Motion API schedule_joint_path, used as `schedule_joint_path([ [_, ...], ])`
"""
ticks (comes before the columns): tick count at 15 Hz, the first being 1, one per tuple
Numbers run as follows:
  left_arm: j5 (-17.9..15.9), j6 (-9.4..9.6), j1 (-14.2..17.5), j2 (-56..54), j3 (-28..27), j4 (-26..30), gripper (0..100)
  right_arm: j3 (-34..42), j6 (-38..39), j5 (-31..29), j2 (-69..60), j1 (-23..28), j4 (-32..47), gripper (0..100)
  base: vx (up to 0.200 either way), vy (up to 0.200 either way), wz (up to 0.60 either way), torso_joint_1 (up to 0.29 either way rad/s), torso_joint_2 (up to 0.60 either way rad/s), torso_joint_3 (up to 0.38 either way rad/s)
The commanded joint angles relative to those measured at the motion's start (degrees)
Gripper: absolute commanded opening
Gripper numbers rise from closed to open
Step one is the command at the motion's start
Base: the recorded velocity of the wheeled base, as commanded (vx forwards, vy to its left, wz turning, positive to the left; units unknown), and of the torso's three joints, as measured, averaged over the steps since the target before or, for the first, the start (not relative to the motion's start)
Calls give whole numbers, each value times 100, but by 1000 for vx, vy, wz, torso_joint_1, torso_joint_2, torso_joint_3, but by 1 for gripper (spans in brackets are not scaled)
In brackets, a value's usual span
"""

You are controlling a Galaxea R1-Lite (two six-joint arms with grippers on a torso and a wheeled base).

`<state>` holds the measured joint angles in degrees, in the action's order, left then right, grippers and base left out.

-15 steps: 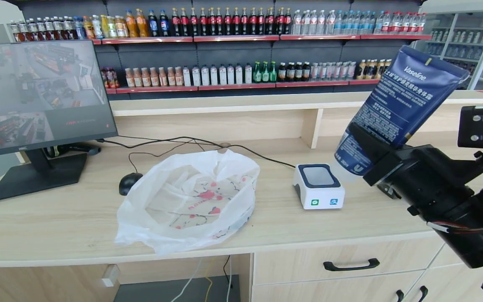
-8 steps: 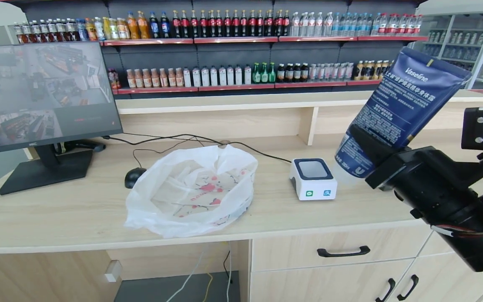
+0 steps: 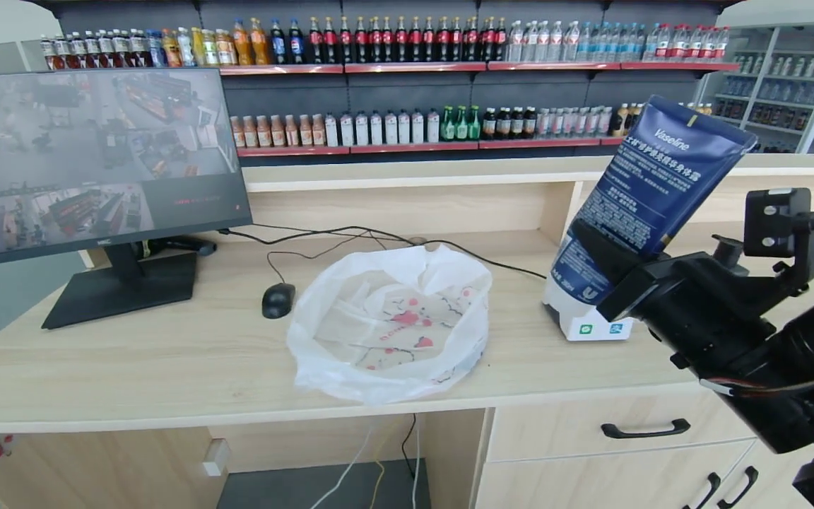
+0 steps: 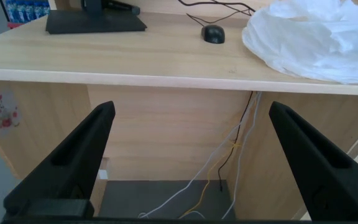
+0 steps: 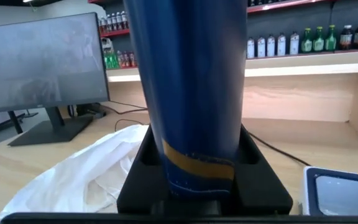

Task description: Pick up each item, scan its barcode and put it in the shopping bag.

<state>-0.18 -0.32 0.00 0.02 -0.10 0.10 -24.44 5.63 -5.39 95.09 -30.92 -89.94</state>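
Wooden surface (image 3: 167, 353), pale, with a raised ledge (image 3: 407, 173) behind. At 10 o'clock, a monitor (image 3: 89, 155) on a black stand (image 3: 124, 283), screen lit. At 9 o'clock of the middle, a black mouse (image 3: 278, 300), its cable (image 3: 322, 232) running toward 12 o'clock. Beyond, at 12 o'clock, shelves (image 3: 407, 68) lined with upright bottles (image 3: 379, 129). At 5 o'clock, drawers (image 3: 591, 452) with black handles (image 3: 645, 429). Loose wires (image 3: 379, 466) hang beneath.

The tube (image 3: 651, 184) hides most of the scanner (image 3: 594, 329), and the right tool (image 3: 608, 272) covers part of the tube's lower half. The monitor (image 3: 89, 155) runs off the head view's left edge.
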Motion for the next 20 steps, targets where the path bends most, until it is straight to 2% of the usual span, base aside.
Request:
schedule_joint_path([
  [1, 1, 5, 0, -2, 1, -1, 100, -69, -1, 3, 168, -37, -6, 0, 0, 200, 0, 7, 2, 7],
  [6, 1, 5, 0, -2, 1, -1, 100, -377, -9, 3, 599, -380, -6, 0, 0, 200, 0, 2, 0, 5],
  [16, 1, -3, 0, -2, 10, -1, 100, -2469, -133, 152, 2365, -512, -6, 0, 0, 0, 0, 0, 0, 0],
  [20, 1, -3, 0, -2, 1, -1, 100, -2794, -264, 372, 2858, -398, -6, 0, 0, 0, 0, 0, 0, 0],
])
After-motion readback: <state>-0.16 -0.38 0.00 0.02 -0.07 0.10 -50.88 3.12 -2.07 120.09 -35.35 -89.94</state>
